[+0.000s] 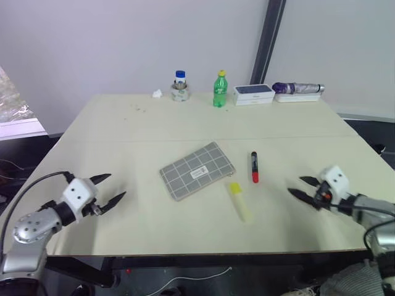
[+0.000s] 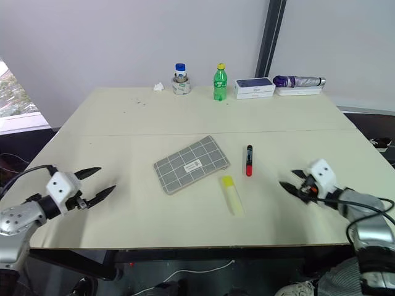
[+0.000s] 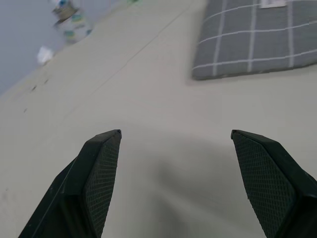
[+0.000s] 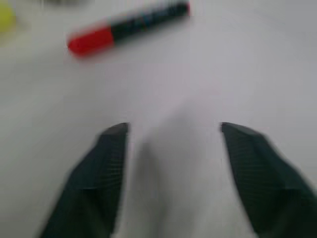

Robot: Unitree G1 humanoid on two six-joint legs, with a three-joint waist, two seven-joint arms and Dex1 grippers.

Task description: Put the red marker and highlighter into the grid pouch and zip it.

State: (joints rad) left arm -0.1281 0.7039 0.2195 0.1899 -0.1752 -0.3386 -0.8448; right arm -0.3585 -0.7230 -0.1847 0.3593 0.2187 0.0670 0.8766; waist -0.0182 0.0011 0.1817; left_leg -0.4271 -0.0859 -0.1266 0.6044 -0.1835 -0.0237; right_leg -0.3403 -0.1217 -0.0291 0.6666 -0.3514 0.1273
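Both grippers, left [image 1: 112, 189] and right [image 1: 299, 187], are hovering with jaws spread, holding nothing. The pouch [image 1: 197, 170] is lying mid-table, the red marker [image 1: 253, 167] at its three o'clock, the highlighter [image 1: 238, 198] at five. A careless pinch could send the round pens rolling.

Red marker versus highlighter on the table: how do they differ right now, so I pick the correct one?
The red marker is slim, black with a red end; the highlighter is chunkier, pale yellow with a brighter yellow cap. The marker lies nearly straight front to back, the highlighter slightly slanted. The marker sits farther from the table's front edge and closer to the right gripper. Both lie flat beside the grid pouch, untouched.
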